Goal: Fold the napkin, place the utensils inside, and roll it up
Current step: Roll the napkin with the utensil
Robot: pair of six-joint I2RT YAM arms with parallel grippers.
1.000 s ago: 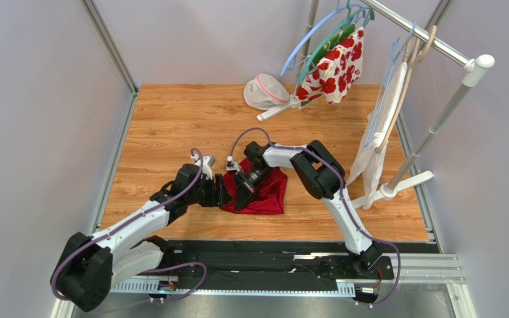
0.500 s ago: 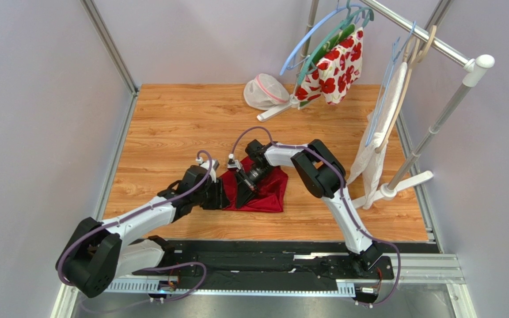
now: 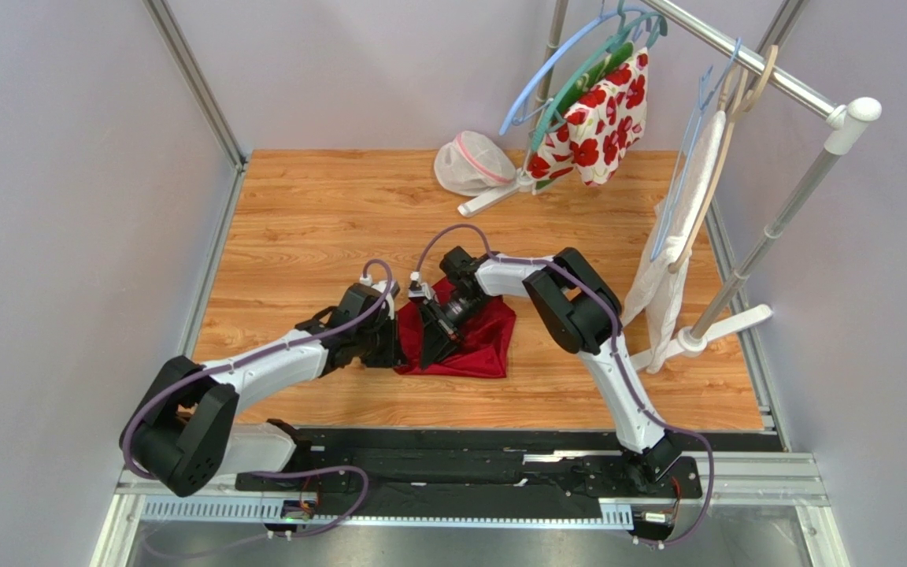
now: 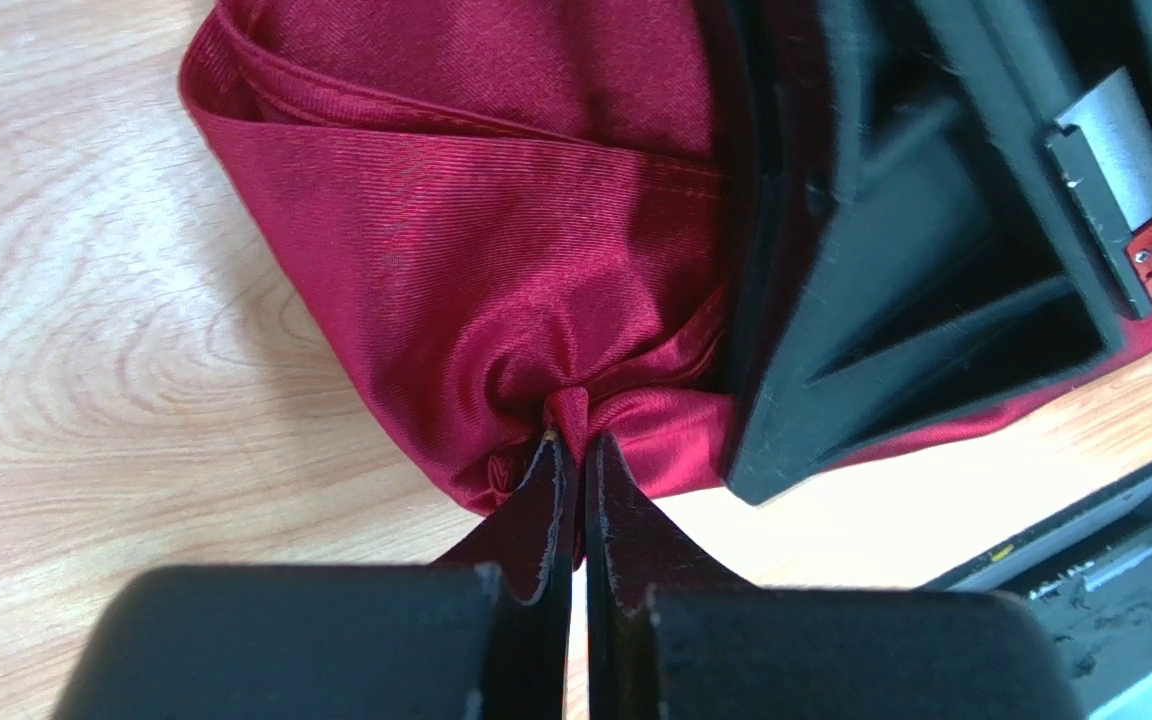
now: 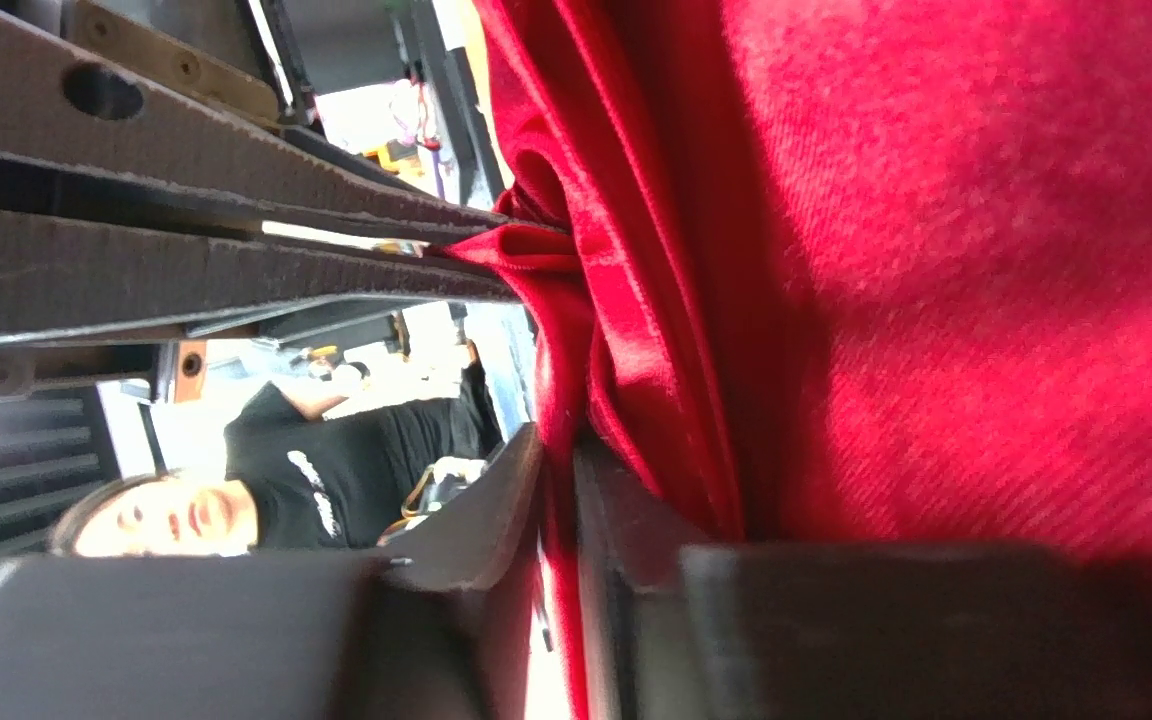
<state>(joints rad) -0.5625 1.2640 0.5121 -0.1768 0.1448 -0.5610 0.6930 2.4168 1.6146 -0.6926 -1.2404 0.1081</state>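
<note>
Left wrist view: my left pincer (image 4: 579, 438) is clenched on a puckered fold at the near edge of the napkin (image 4: 507, 225). Its fingertips are pressed together, and the red cloth creases where they meet. The napkin lies mostly flat on the table (image 4: 102, 300), somewhat wrinkled, with one flap folded over at its far-left side. My right pincer (image 5: 555, 438) sits on the same napkin just beside the left one, its black body lying over the cloth. Its fingers (image 5: 492, 503) have only a thin slit between them, and red fabric shows in that slit; whether they grip it I cannot tell. From above, the napkin is near the table's middle, with both arms meeting over its left part. A rack (image 3: 778, 71) with a flowered cloth (image 3: 598, 118) and a white towel (image 3: 665, 272) stands at the far right, well apart.
</note>
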